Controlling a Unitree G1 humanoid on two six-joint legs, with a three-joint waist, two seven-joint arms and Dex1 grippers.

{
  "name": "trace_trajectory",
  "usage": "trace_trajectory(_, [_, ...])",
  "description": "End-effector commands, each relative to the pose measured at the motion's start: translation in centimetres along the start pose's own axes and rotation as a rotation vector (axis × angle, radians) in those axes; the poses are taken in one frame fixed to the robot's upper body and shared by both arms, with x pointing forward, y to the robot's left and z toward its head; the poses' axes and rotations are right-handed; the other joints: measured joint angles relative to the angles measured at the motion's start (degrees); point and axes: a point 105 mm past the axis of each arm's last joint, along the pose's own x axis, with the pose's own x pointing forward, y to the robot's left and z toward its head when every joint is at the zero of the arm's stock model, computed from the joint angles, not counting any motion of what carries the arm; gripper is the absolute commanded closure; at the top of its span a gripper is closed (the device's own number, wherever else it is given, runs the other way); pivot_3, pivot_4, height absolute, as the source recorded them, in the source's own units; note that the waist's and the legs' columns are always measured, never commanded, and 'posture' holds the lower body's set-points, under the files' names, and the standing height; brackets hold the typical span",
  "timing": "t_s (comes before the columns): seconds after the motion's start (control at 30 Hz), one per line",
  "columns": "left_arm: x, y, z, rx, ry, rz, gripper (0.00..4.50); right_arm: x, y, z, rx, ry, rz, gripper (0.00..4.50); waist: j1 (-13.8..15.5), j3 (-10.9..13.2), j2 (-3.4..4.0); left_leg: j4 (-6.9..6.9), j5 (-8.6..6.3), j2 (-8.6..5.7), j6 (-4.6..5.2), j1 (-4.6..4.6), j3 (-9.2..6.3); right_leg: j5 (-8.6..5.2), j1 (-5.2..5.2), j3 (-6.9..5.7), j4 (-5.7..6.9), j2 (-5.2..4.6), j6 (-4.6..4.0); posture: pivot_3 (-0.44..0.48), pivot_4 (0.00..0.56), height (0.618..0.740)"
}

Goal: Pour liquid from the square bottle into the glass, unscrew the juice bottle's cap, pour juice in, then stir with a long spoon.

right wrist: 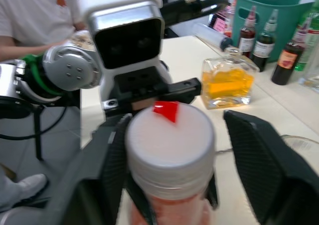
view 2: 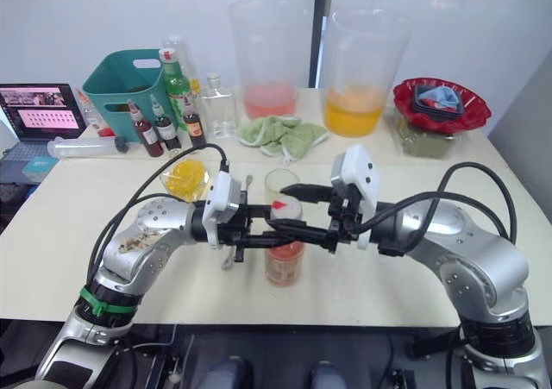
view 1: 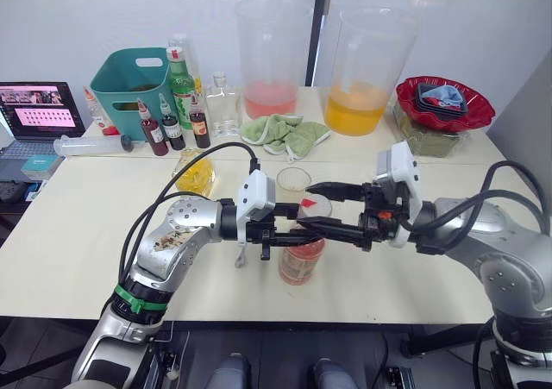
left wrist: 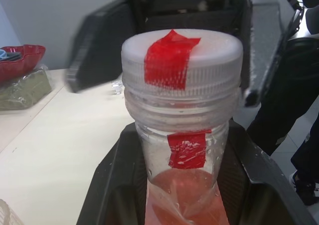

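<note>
The juice bottle [view 1: 301, 260] stands upright near the table's front edge, holding pink-orange juice [left wrist: 187, 205]. My left gripper [view 1: 302, 231] is shut on it just below the neck. Its white cap [right wrist: 169, 135] with a red mark is on the bottle. My right gripper [view 1: 312, 206] is open, one finger on each side of the cap. The glass [view 1: 293, 180] stands just behind the bottle. The square bottle [view 1: 194, 173] with yellow liquid [right wrist: 224, 88] is to the left of the glass. The long spoon [view 2: 231, 258] lies on the table, partly hidden under my left gripper.
Two huge pitchers [view 1: 274, 61] [view 1: 362, 74] stand at the back, with a green cloth [view 1: 285, 133] in front. A teal basket [view 1: 134, 83], several small bottles [view 1: 172, 126], a laptop [view 1: 39, 113] and a syringe [view 1: 90, 145] are back left. Red bowl [view 1: 444, 104] back right. A person [right wrist: 40, 15] sits nearby.
</note>
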Motion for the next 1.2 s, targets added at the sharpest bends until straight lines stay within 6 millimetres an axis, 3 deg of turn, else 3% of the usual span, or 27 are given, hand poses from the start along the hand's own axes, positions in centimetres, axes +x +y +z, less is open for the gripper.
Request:
trace_trajectory(0.03, [0.2, -0.5, -1.4, -0.038, 0.049, -0.003, 3.03, -0.1, 0.6, 1.3, -0.044, -0.049, 0.053, 2.79, 0.01, 0.0, 0.0, 0.0, 0.0, 0.0, 0.0, 0.0, 0.0, 0.0, 0.0, 0.0, 0.0, 0.0, 0.0, 0.0, 0.15, 0.74])
trace_trajectory(0.17, [0.1, -0.7, -1.4, -0.038, 0.054, 0.005, 3.03, -0.1, 0.7, 0.7, -0.101, -0.003, 0.156, 2.8, -0.04, 0.0, 0.0, 0.0, 0.0, 0.0, 0.0, 0.0, 0.01, 0.0, 0.0, 0.0, -0.01, 0.0, 0.0, 0.0, 0.15, 0.74])
trace_trajectory(0.4, [-0.4, -0.9, -1.3, -0.035, 0.068, 0.034, 3.03, -0.2, -1.0, -0.1, -0.222, 0.069, 0.33, 2.8, -0.25, 0.0, 0.0, 0.0, 0.0, 0.05, 0.0, 0.07, 0.03, 0.0, 0.07, -0.01, -0.1, 0.04, 0.01, 0.0, 0.15, 0.74])
trace_trajectory(0.67, [-0.5, -1.0, -1.2, -0.037, 0.076, 0.054, 3.03, 0.4, -1.5, 0.5, -0.265, 0.081, 0.48, 2.8, -0.26, 0.0, 0.0, -0.01, 0.0, 0.05, 0.0, 0.09, 0.01, 0.0, 0.07, -0.02, -0.07, 0.03, 0.0, 0.0, 0.15, 0.74])
trace_trajectory(0.7, [-0.4, -1.0, -1.2, -0.039, 0.076, 0.054, 3.03, 0.4, -1.5, 0.7, -0.26, 0.076, 0.486, 1.75, -0.25, 0.0, 0.0, -0.01, 0.0, 0.05, 0.0, 0.09, 0.0, 0.0, 0.07, -0.02, -0.05, 0.03, 0.0, 0.0, 0.15, 0.74])
trace_trajectory(0.87, [-0.5, -1.1, -1.3, -0.039, 0.077, 0.052, 3.03, 0.4, -1.4, 1.4, -0.238, 0.054, 0.49, 0.1, -0.28, 0.0, 0.0, -0.01, 0.0, 0.04, 0.0, 0.05, 0.0, 0.0, 0.0, -0.01, 0.01, 0.02, 0.0, 0.0, 0.15, 0.74])
trace_trajectory(1.0, [-0.3, -1.0, -1.3, -0.038, 0.074, 0.045, 3.03, 0.2, -1.5, 1.5, -0.255, 0.055, 0.463, 0.04, -0.27, 0.0, 0.0, -0.01, 0.0, 0.04, 0.0, 0.05, -0.01, 0.0, 0.0, -0.01, 0.01, 0.02, 0.0, 0.0, 0.15, 0.74])
trace_trajectory(1.2, [-0.1, -1.1, -1.3, -0.042, 0.072, 0.033, 3.03, -0.8, -1.3, 3.4, -0.21, -0.001, 0.419, 0.04, -0.24, 0.0, 0.0, -0.01, 0.0, 0.03, 0.0, 0.03, -0.02, 0.0, -0.01, -0.01, 0.01, 0.01, 0.0, 0.0, 0.15, 0.74])
